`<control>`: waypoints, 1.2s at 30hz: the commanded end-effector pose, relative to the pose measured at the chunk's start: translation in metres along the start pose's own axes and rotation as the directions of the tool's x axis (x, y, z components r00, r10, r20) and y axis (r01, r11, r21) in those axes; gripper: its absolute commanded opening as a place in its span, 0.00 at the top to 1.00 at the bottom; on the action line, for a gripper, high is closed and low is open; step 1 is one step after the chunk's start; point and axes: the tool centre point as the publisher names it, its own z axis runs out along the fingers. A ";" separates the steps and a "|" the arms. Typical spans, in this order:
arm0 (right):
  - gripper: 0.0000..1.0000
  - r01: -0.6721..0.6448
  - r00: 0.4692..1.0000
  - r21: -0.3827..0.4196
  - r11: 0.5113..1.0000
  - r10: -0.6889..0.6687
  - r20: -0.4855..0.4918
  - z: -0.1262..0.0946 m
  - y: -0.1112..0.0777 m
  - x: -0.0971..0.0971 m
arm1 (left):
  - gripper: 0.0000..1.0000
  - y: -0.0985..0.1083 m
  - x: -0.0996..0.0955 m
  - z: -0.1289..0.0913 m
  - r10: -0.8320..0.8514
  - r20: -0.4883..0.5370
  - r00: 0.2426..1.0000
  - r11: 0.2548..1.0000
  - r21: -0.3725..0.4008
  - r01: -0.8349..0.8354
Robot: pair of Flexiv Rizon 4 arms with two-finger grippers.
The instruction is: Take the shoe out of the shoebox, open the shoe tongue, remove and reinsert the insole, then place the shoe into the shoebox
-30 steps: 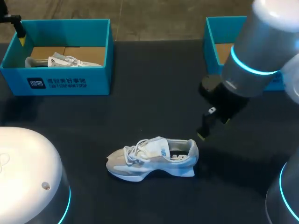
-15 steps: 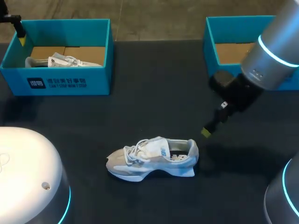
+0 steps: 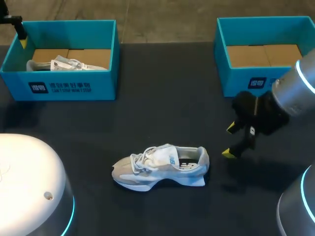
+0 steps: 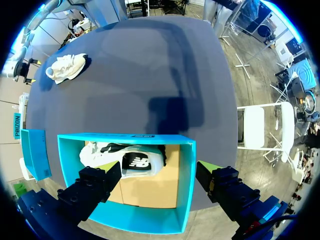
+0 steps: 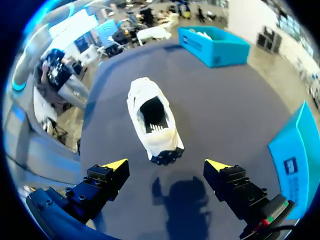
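In the head view, the lower part of the second shoe (image 3: 66,64) is hidden behind the front wall of the left shoebox (image 3: 64,86). At that box's far left corner, the left gripper (image 3: 18,28) is cut off by the edge. Well to its right, the right shoebox (image 3: 236,78) is cut off and partly covered by the right arm (image 3: 295,88).

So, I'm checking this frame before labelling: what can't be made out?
Left gripper: head view's edge cuts most of it off.
Boxed shoe: head view, lower part behind the left shoebox wall.
Right shoebox: head view, front corner behind the right arm.
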 end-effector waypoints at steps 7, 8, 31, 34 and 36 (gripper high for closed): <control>0.00 0.004 1.000 -0.167 0.986 0.000 0.020 -0.001 -0.010 0.008 | 0.00 -0.001 0.000 0.000 0.000 -0.002 1.000 1.000 -0.003 0.000; 0.00 0.004 1.000 -0.167 0.986 0.000 0.020 -0.001 -0.010 0.008 | 0.00 -0.001 0.000 0.000 0.000 -0.002 1.000 1.000 -0.003 0.000; 0.00 0.140 0.990 -0.300 0.944 -0.141 0.018 0.034 -0.034 -0.012 | 0.00 -0.001 0.000 0.000 0.000 -0.002 1.000 1.000 -0.003 0.000; 0.00 0.140 0.990 -0.300 0.944 -0.141 0.018 0.034 -0.034 -0.012 | 0.00 -0.001 0.000 0.000 0.000 -0.002 1.000 1.000 -0.003 0.000; 0.00 0.140 0.990 -0.300 0.944 -0.141 0.018 0.034 -0.034 -0.012 | 0.00 -0.001 0.000 0.000 0.000 -0.002 1.000 1.000 -0.003 0.000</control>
